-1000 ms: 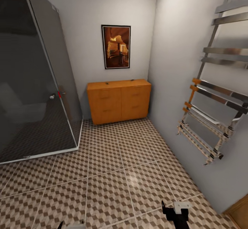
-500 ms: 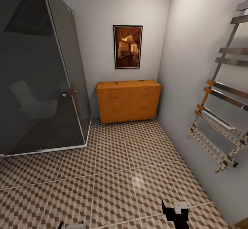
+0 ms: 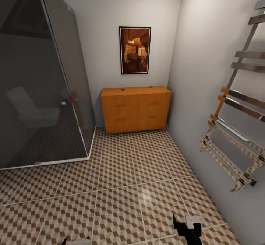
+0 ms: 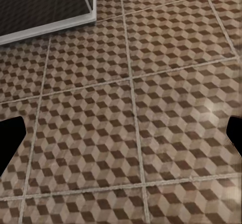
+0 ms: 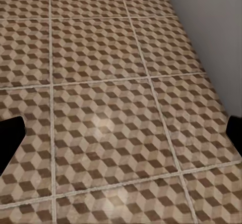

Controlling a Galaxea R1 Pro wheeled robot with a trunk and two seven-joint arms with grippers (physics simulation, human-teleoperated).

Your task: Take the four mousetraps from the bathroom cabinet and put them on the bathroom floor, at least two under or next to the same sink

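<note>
Two small dark specks, possibly mousetraps [image 3: 122,89], sit on top of the cabinet [image 3: 135,108] against the far wall, across the floor [image 3: 121,186]. My left gripper [image 4: 121,133] and right gripper [image 5: 121,133] hang over tiles, fingers spread wide, holding nothing.
</note>
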